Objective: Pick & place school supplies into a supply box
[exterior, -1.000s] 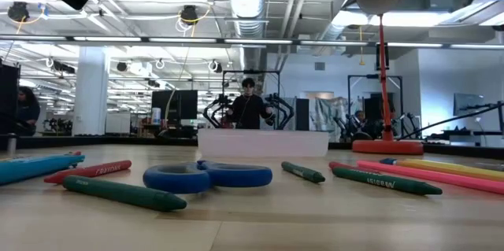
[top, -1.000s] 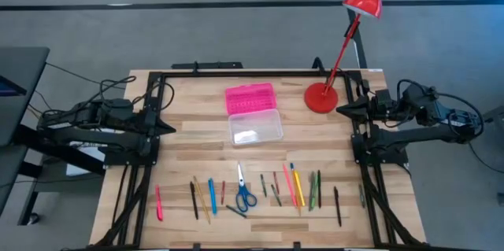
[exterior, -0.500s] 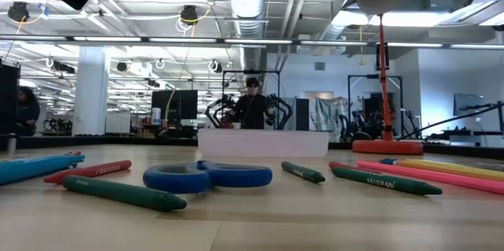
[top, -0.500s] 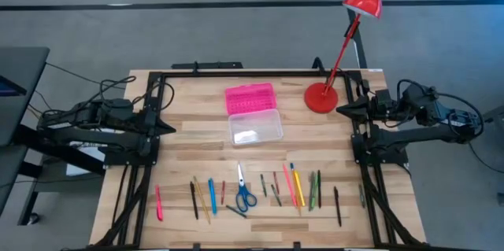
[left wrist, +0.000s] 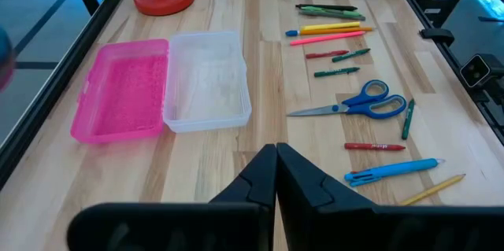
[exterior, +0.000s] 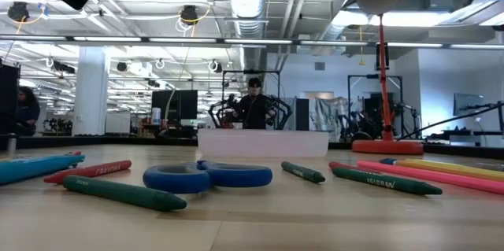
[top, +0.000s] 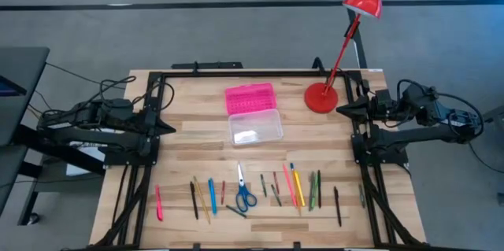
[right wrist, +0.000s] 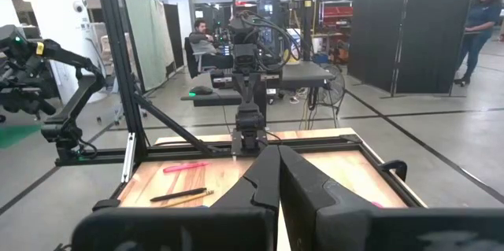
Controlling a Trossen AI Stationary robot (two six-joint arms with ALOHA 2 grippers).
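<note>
**Supply box lying open, both arms parked at the table sides**

The supply box (top: 253, 114) is lying open in the middle of the table (top: 189, 156), its pink lid (top: 250, 97) folded flat on the far side and touching the clear base (top: 255, 128). Nothing can be made out inside the base in the left wrist view. The school supplies are lying in a loose row along the near edge: blue-handled scissors (top: 244, 190) near the centre, a pink pen (top: 158, 202) well apart at the left end, a black pen (top: 337, 205) toward the right end. A red desk lamp (top: 320, 97) is standing just right of the lid. The left gripper (top: 167, 127) is resting at the left edge, fingers clenched together on nothing. The right gripper (top: 345, 108) is resting at the right edge beside the lamp base, likewise clenched and empty.
</note>
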